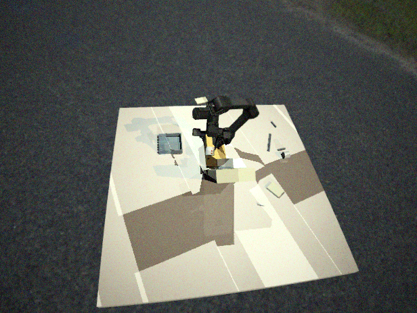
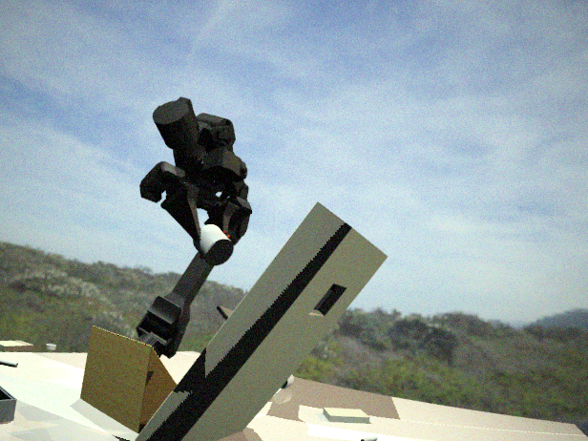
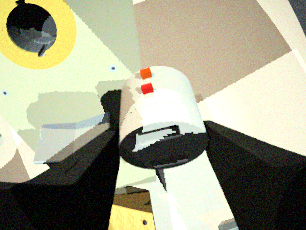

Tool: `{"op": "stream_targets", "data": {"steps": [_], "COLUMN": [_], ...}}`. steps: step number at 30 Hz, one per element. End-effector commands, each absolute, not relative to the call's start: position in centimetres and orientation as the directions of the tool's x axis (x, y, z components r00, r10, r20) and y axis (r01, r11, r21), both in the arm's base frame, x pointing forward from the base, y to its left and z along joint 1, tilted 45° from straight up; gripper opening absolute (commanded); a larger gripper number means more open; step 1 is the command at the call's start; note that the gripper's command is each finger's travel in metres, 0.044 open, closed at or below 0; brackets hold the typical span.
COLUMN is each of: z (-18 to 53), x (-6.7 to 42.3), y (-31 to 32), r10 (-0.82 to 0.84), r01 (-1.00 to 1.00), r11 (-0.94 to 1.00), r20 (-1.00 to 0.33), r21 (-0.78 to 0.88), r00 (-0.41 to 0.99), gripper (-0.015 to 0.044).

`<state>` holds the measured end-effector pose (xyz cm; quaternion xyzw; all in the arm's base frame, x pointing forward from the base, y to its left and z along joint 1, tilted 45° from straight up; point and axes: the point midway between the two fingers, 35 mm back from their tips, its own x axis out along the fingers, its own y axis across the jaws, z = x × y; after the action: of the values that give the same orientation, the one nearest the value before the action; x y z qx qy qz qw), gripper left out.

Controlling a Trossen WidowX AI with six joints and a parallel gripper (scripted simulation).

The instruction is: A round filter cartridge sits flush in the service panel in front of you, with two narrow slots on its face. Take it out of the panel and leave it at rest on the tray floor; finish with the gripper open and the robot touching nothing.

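The black parallel-jaw gripper is clamped about halfway closed on the white round filter cartridge, which sits squarely between the two dark fingers, one finger pressed to each side of its curved wall. The cartridge is out of the panel and held in the air, well apart from the pale, slanted service panel. In the exterior view the cartridge shows as a short, smooth white cylinder with a dark flat end face, tilted downward toward the panel's sloping face. Two small orange-red marks sit on its upper side in the wrist view.

The panel is a flat, matte beige slab leaning at a steep angle, with a rectangular dark slot in its side. On its face, a yellow ring surrounds the round, dark socket, which stands vacant. Behind the panel stands a mustard-yellow wedge-shaped block.

The small grey square tray, with low walls, lies on the cream-and-brown patchwork table top, well to the side of the arm.
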<state>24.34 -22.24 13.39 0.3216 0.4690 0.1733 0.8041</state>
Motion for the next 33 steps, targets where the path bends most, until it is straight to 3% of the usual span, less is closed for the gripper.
{"op": "stream_targets", "data": {"steps": [1, 10, 21, 33], "z": [11.2, 6.0, 0.3, -1.7], "x": [23.1, 19.9, 15.2, 13.0], "y": [-23.7, -27.1, -31.0, -31.5], "r10": [0.544, 0.442, 0.302, 0.27], "r01": [0.159, 0.499, 0.836, 0.895], "r11": [0.722, 0.646, 0.427, 0.354], "r20": [-0.695, -0.816, -0.926, -0.946], "r21": [0.673, 0.577, 0.343, 0.271], "r00": [0.47, 0.373, 0.226, 0.18], "gripper": [0.0, 0.0, 0.0, 0.0]}}
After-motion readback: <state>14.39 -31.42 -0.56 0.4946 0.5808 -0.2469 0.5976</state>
